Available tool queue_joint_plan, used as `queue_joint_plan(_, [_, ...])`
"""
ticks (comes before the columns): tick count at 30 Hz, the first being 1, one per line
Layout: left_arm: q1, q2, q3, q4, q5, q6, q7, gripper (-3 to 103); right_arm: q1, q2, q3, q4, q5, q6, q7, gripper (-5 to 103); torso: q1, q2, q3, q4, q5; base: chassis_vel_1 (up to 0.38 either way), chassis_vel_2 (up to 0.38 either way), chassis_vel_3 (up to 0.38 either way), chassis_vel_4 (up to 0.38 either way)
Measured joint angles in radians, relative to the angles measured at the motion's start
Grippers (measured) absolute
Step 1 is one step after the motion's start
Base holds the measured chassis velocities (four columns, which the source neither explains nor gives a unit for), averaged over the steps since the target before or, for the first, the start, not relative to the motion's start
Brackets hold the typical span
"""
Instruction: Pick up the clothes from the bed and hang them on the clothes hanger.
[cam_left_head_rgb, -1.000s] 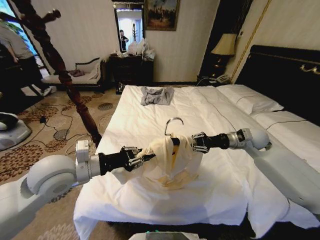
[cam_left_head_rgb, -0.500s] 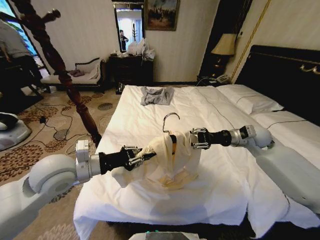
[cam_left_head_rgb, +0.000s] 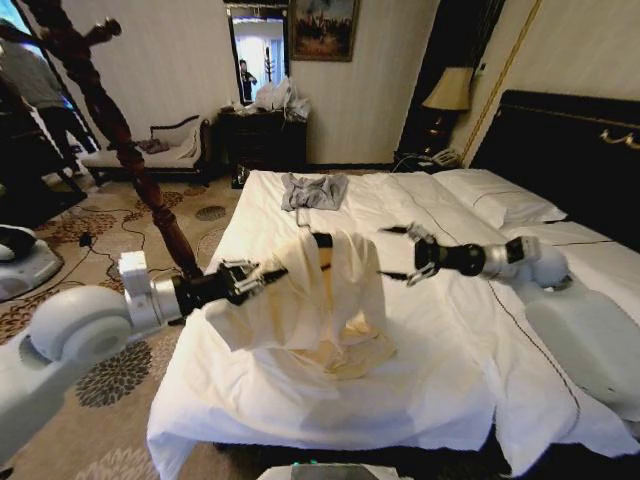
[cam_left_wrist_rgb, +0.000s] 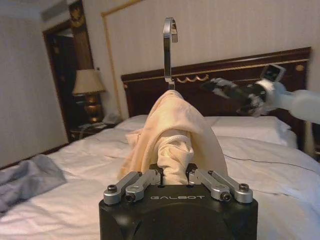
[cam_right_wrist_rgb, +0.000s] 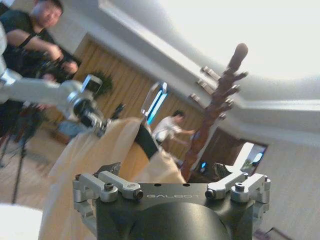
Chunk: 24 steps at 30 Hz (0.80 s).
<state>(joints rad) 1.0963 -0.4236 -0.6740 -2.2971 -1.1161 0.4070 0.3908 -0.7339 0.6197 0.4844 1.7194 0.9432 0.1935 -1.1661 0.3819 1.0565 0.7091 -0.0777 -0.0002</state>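
Note:
The clothes (cam_left_head_rgb: 315, 290), a cream-yellow shirt, are draped over the clothes hanger, whose black shoulder (cam_left_head_rgb: 321, 240) pokes out at the top. The shirt's lower hem still rests on the bed (cam_left_head_rgb: 430, 350). My left gripper (cam_left_head_rgb: 250, 277) is shut on the shirt's left side and holds it up. In the left wrist view its fingers (cam_left_wrist_rgb: 145, 181) pinch the fabric (cam_left_wrist_rgb: 175, 130) and the silver hook (cam_left_wrist_rgb: 169, 47) stands upright above. My right gripper (cam_left_head_rgb: 393, 252) is open just right of the shirt, apart from it. The right wrist view shows the hook (cam_right_wrist_rgb: 155, 100) and shirt (cam_right_wrist_rgb: 95, 170) ahead of it.
A small grey garment (cam_left_head_rgb: 313, 190) lies at the far end of the bed. A tall dark wooden coat stand (cam_left_head_rgb: 110, 120) rises by the bed's left side. The black headboard (cam_left_head_rgb: 570, 150), pillows (cam_left_head_rgb: 495, 198) and a lamp (cam_left_head_rgb: 448, 90) are at the right.
My right gripper has let go of the hanger, opened and drawn back to the right. My left gripper has raised the shirt and hanger higher and pulled slightly left.

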Motion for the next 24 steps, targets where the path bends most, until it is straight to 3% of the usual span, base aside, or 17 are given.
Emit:
queue_joint_plan(5, [-0.061,-0.001,-0.041,0.065,-0.009,-0.009,-0.004,19,-0.036,0.038,0.065,-0.003,0.018,-0.004,0.014,100,0.0,0.0,0.0,-0.0003,-0.0001,0.0,0.0,0.0,0.0])
queue_joint_plan(14, [-0.241,0.049,-0.065,0.229,-0.055,-0.026,-0.046,19,-0.087,0.128,0.062,0.01,-0.015,0.013,0.013,100,0.0,0.0,0.0,-0.0001,0.0001,0.0,0.0,0.0,0.0])
queue_joint_plan(17, [-0.322,0.083,-0.063,0.339,-0.085,-0.035,-0.072,19,-0.1,0.161,0.046,0.013,-0.033,0.023,0.009,100,0.0,0.0,0.0,-0.0003,-0.0002,0.0,0.0,0.0,0.0])
queue_joint_plan(24, [-0.374,0.114,-0.064,0.521,-0.103,-0.062,-0.094,19,-0.147,0.182,0.051,0.026,-0.054,0.035,-0.002,100,0.0,0.0,0.0,0.0,-0.0001,0.0,0.0,0.0,0.0])
